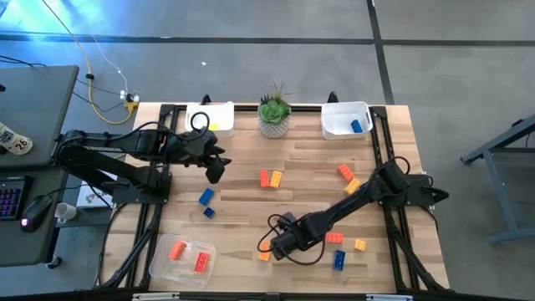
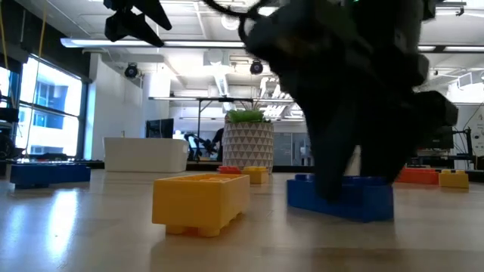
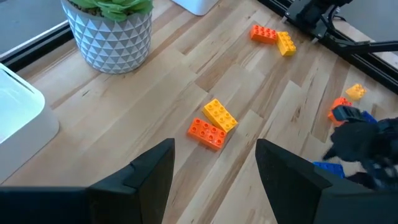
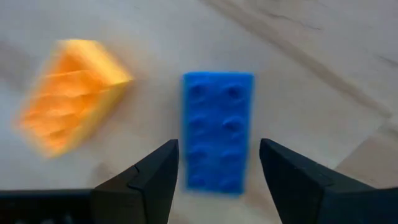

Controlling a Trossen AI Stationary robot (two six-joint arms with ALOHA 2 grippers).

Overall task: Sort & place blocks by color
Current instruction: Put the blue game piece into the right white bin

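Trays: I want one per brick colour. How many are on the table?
3. The far-left white plastic tray and the far-right white plastic tray flank the plant's end; the near-left clear plastic tray sits at the opposite end. None looks hidden.

Wooden slatted table [image 1: 292,196]: green potted plant in white patterned pot [image 1: 274,117] at back centre, between two white plastic trays, left [image 1: 211,118] and right [image 1: 345,119]. Clear plastic tray [image 1: 180,257] at front left. Small studded plastic blocks [image 1: 270,178] scattered between, mostly right of centre.
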